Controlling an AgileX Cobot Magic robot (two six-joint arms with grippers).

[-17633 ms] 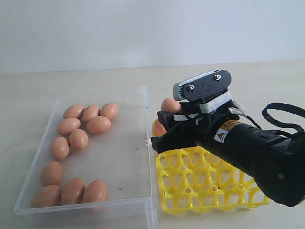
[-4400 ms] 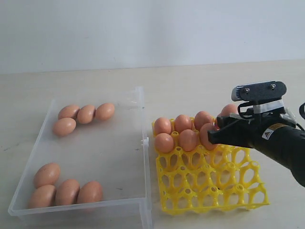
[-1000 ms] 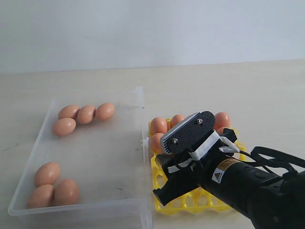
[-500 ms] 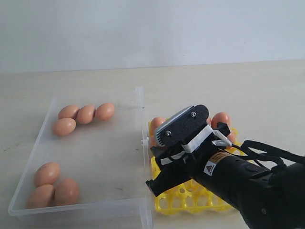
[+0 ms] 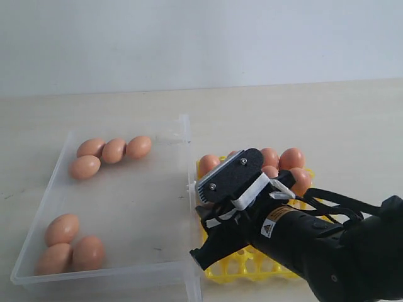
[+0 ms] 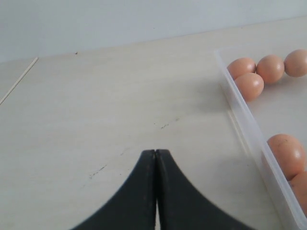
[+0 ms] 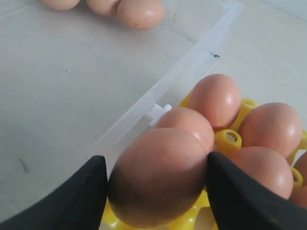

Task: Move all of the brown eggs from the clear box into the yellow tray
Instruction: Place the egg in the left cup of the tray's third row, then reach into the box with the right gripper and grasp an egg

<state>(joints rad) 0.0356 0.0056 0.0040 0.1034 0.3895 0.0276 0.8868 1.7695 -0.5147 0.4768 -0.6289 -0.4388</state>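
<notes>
In the right wrist view my right gripper [image 7: 158,189] is shut on a brown egg [image 7: 158,177], held just above the yellow tray [image 7: 229,139] at the tray's edge nearest the clear box [image 7: 158,93]. Several brown eggs [image 7: 214,98] sit in the tray cups behind it. In the exterior view the right gripper [image 5: 204,255] and its arm cover most of the yellow tray [image 5: 242,270] and hide the held egg. The clear box [image 5: 101,275] holds several eggs at its back left [image 5: 113,151] and three at its front left [image 5: 62,228]. My left gripper [image 6: 156,151] is shut and holds nothing, over bare table beside the box.
The box's tall right wall [image 5: 187,189] stands directly beside the tray. In the left wrist view the box's left wall [image 6: 240,115] runs past the left gripper, with eggs [image 6: 249,86] behind it. The pale table [image 5: 352,119] extends right of the tray.
The right gripper has moved left and slightly down over the tray's left side, carrying the egg. The eggs in the box have not moved in the last second.
</notes>
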